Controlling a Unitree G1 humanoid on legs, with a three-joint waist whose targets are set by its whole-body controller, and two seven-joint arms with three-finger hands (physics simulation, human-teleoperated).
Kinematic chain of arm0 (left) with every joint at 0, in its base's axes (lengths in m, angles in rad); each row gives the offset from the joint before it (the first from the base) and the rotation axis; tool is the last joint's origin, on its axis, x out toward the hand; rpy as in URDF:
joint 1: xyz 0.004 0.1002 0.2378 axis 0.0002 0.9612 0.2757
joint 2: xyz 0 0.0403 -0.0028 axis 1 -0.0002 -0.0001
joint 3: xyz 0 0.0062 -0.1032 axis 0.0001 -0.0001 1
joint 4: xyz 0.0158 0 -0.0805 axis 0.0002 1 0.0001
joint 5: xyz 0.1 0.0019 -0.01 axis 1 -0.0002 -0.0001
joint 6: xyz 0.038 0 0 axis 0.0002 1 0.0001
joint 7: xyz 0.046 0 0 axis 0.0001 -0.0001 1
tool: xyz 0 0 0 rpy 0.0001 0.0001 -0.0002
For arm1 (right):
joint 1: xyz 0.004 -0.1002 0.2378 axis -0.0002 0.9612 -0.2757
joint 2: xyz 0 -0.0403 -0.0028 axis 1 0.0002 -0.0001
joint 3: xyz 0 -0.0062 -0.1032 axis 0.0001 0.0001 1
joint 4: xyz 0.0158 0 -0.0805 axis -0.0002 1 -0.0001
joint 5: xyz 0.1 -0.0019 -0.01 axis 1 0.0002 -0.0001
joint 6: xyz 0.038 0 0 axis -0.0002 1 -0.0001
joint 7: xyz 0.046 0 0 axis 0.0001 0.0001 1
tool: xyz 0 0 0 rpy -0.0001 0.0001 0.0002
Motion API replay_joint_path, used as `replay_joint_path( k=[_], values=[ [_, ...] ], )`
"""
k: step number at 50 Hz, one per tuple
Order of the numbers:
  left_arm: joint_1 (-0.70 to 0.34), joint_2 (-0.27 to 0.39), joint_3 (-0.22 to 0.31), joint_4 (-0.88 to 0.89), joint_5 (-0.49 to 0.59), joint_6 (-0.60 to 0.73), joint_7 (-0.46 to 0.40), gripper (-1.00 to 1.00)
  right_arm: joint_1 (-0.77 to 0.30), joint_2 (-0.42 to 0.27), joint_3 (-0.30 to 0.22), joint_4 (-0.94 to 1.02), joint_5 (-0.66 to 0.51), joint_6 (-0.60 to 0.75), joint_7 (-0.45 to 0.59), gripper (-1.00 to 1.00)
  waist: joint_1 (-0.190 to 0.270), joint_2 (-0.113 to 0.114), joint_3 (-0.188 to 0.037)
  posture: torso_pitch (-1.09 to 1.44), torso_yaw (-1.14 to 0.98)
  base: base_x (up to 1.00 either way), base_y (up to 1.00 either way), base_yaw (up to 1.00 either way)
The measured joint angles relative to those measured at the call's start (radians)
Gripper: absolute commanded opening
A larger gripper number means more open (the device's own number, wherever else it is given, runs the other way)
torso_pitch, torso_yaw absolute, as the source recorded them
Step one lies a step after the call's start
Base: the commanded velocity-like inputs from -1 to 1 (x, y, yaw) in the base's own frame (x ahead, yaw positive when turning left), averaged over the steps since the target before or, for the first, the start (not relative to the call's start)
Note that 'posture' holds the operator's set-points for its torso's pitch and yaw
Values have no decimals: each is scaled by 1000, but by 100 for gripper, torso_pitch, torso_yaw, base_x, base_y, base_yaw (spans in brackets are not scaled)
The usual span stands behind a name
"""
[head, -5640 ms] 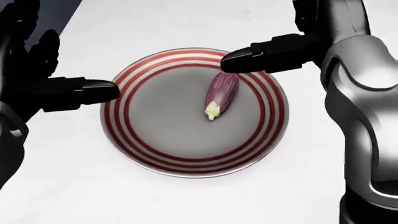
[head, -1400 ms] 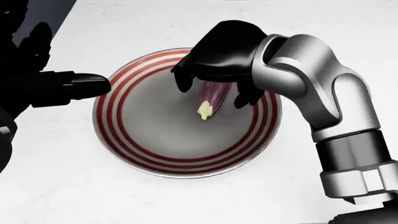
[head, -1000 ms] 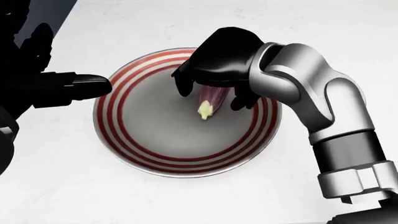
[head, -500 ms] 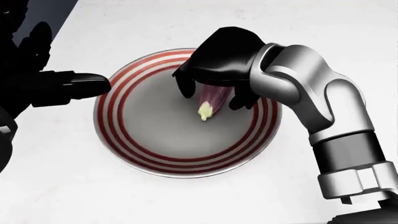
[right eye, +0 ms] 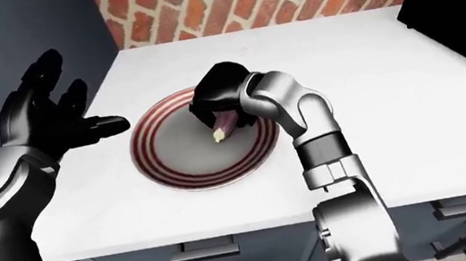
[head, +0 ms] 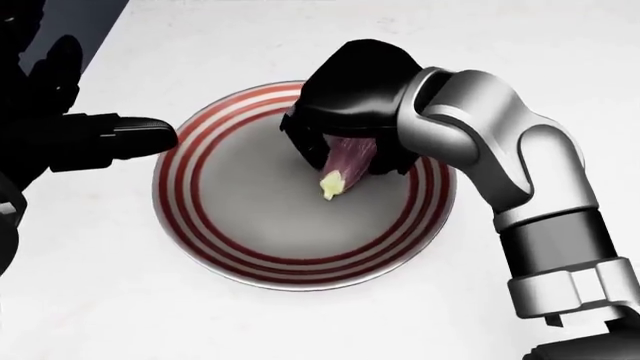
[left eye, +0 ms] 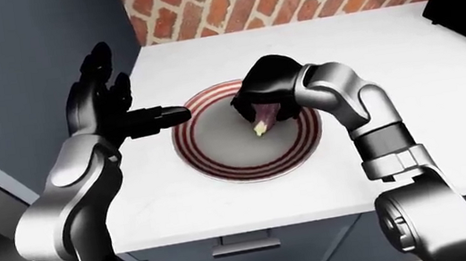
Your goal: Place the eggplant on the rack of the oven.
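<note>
Eggplant location: the eggplant [head: 343,165] lies on the grey well of the red-striped plate [head: 230,240], toward the plate's upper right in the head view; the plate sits on the white counter [head: 120,300].

Key relation: the eggplant is directly under the right robot hand [head: 345,112], which covers its upper, thicker end. Its long axis runs from upper right down to lower left in the head view, and only the lower part and stem tip stick out below the palm.

Right robot hand state: its black fingers [head: 300,146] curl down on both sides of the eggplant and appear closed round it. Whether the eggplant has left the plate cannot be told.

Left robot hand state: the left robot hand [left eye: 108,106] is spread wide and holds nothing, with one finger pointing at the plate's left rim, apart from the eggplant.

Nearer hand: the right, by far. I judge the lift belongs to it alone.

Eggplant look: small, slim, purple with faint pale streaks, tapering to a pale yellow-green stem end.

Next move, my judgement: raise it clear of the plate, then carry it to the oven rack, which is not identifiable in these views.

Risk: with the grip on one end, the free end could swing or slip.
</note>
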Motion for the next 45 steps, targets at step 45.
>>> replay_joint_path(
  k=[45],
  values=[
    [-1,1,1,-1,2,-4,-7,100,-84,60,-3,-280,63,343,214,-100,-3,8,17,0,0,0,0,0]
  ],
)
